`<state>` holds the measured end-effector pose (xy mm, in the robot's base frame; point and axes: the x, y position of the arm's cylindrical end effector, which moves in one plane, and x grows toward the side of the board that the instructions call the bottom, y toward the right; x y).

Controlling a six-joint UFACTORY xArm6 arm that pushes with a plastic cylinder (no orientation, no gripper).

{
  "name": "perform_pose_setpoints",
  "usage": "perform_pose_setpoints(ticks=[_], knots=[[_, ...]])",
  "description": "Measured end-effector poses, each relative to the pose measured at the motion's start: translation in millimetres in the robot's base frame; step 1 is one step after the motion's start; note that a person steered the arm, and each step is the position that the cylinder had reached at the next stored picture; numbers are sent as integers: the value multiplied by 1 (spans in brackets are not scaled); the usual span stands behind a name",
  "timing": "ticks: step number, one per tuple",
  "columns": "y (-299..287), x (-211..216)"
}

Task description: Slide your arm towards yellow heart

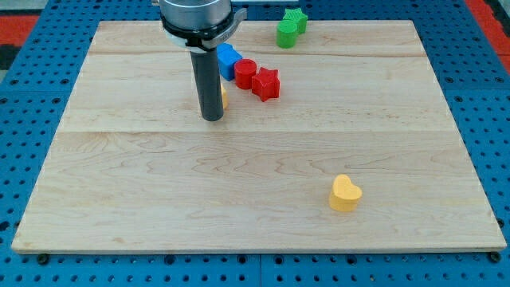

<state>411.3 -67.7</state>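
The yellow heart (345,194) lies on the wooden board (159,199) at the view's lower right. My tip (212,118) rests on the board at the upper middle, well to the left of and above the heart. A small yellow block (225,98) is mostly hidden right behind the rod; its shape cannot be made out.
A blue block (229,60), a red cylinder (245,73) and a red star (266,84) sit in a touching row just right of the rod. Two green blocks (291,27) stand at the board's top edge. A blue pegboard (24,96) surrounds the board.
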Motion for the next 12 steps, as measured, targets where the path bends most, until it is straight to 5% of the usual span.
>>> perform_pose_setpoints(ticks=[2,7,10,12], knots=[[-7,0],[23,183],[137,185],[146,169]])
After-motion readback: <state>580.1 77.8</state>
